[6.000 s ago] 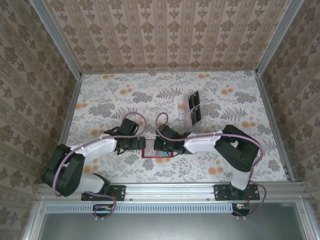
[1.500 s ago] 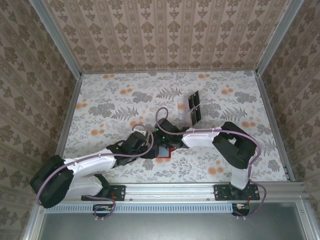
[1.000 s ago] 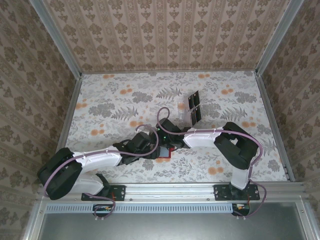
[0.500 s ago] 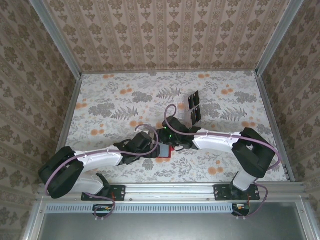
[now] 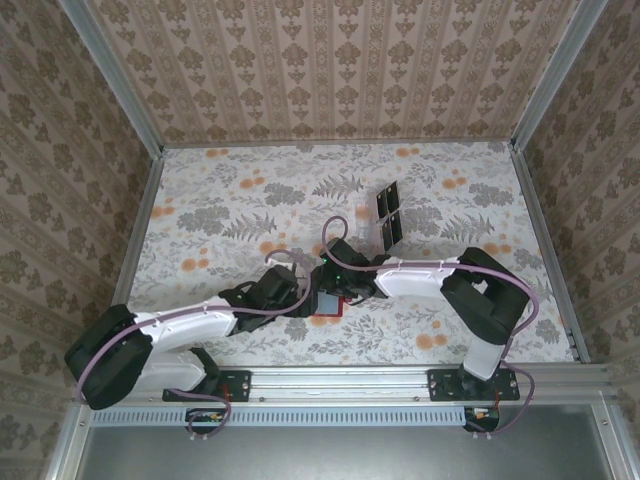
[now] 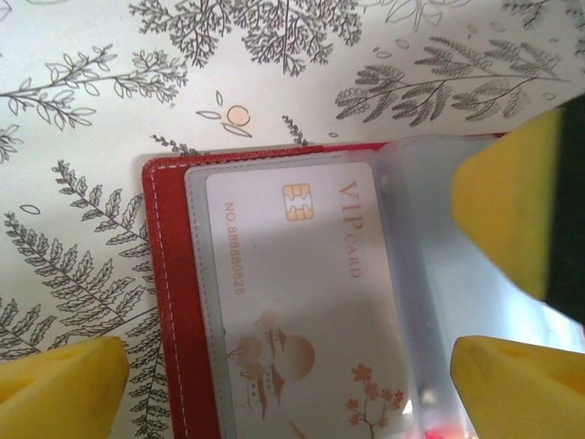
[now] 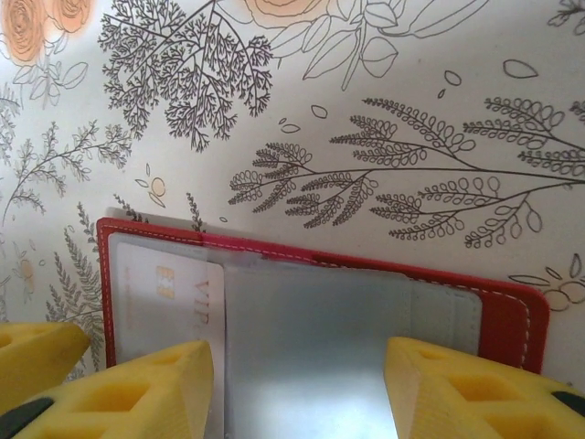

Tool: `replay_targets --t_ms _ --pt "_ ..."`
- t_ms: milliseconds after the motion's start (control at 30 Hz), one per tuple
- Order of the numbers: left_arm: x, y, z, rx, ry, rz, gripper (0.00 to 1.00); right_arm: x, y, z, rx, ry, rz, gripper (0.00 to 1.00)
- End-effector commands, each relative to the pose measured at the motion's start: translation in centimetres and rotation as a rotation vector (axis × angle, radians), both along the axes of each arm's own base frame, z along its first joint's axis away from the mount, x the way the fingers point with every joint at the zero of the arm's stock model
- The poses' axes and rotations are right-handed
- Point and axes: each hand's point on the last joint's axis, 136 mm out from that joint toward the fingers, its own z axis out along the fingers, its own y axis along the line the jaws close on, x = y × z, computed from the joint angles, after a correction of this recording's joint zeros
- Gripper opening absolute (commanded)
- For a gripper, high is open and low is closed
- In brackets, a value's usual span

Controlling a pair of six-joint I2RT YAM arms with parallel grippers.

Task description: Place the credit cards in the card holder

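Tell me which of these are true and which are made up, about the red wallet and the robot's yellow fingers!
1. The card holder is red and lies open on the table. True.
2. The pale card in its clear sleeve reads VIP. True.
3. The table is plain white. False: it is covered in flowers and leaves.
4. The left gripper is squeezed shut. False: its yellow fingers stand wide apart.
5. The dark cards are tucked in the card holder. False: they sit farther back on the table, apart from it.
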Motion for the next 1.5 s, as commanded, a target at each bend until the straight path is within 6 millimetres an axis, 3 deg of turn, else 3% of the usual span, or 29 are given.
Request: replay_targets --t_ms 0,233,900,1167,1467 --pt "-0.3 0.1 0.1 -0.01 -0.004 -0.011 1.0 -0.3 0.8 -0.6 -0.017 0.019 0.033 0.54" --pt "-0.5 -0.8 0.4 -0.045 -0.003 -0.05 1.0 -0.2 2.5 -0.7 0.014 0.032 0.046 0.54" --pt "-0.2 -1.7 -0.7 -0.03 0.004 -0.077 1.0 -0.2 2.6 -1.1 0.029 0.048 0.031 0.54" --pt "-0.5 1.3 -2.9 0.119 0.058 0.014 1.0 -0.1 2.6 -0.3 0.038 0.037 0.032 0.54" --pt "-1.4 3.0 -5.2 0.196 0.123 0.061 1.0 0.4 1.6 2.9 0.068 -0.036 0.002 0.54"
